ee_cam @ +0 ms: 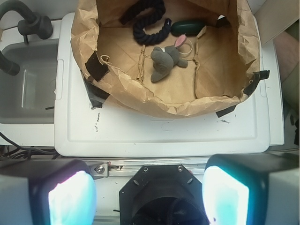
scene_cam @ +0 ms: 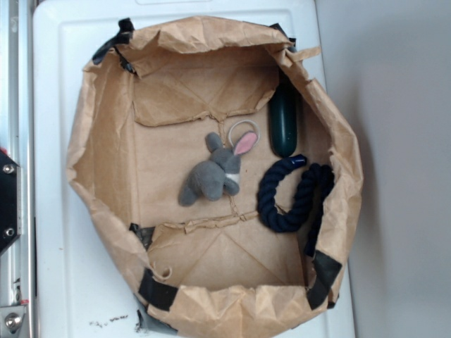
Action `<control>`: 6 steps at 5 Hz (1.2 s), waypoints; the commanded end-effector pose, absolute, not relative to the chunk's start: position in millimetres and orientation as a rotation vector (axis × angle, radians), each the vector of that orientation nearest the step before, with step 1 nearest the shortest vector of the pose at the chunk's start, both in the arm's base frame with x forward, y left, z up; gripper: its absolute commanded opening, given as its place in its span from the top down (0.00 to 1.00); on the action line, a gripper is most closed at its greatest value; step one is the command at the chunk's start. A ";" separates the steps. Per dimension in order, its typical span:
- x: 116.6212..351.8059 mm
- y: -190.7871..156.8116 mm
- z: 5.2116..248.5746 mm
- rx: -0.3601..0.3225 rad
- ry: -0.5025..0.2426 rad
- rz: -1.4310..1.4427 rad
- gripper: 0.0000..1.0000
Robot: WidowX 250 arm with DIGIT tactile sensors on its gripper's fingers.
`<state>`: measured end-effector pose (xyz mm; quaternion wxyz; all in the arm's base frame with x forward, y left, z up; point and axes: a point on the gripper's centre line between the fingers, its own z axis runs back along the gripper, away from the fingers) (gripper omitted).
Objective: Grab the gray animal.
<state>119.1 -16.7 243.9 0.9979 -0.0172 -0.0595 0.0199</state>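
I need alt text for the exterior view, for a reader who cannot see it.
A gray toy bunny lies in the middle of an open brown paper bag seen from above. To its right lie a dark blue rope ring and a dark green oblong object. No gripper shows.

Gray bunny point(scene_cam: 211, 177) with pink ear, navy rope ring point(scene_cam: 292, 194), brown paper bag point(scene_cam: 106, 134).

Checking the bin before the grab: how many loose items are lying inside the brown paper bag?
3. Small gray plush bunny lies mid-floor; dark navy rope ring lies against the right wall in the exterior view; dark green oblong object lies just above the ring. The folded walls could hide more.
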 end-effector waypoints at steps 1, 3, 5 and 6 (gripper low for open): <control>119.1 -16.7 243.9 -0.034 -0.119 0.040 0.00; 151.0 -40.7 221.5 -0.023 -0.144 0.048 0.00; 184.5 -38.1 201.2 -0.034 -0.121 0.080 0.00; 196.1 -10.4 197.3 -0.051 -0.118 0.077 0.00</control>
